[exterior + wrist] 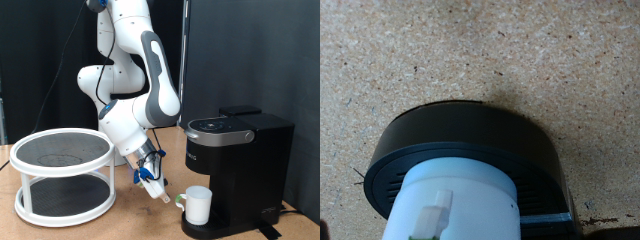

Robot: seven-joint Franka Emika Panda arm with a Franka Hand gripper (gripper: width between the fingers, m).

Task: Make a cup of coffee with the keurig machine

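The white cup (198, 205) stands on the round drip base (215, 230) of the black keurig machine (240, 150), under its head; the lid is down. My gripper (157, 188) hangs tilted just to the exterior view's left of the cup, a small gap away, open and holding nothing. In the wrist view the cup (455, 205) with its handle (436, 210) sits on the black drip base (470, 135). The fingertips just show at that view's bottom corners.
A white two-tier round rack (65, 175) with dark mesh shelves stands at the exterior view's left on the speckled tabletop (140, 225). A black curtain hangs behind. No pod is in view.
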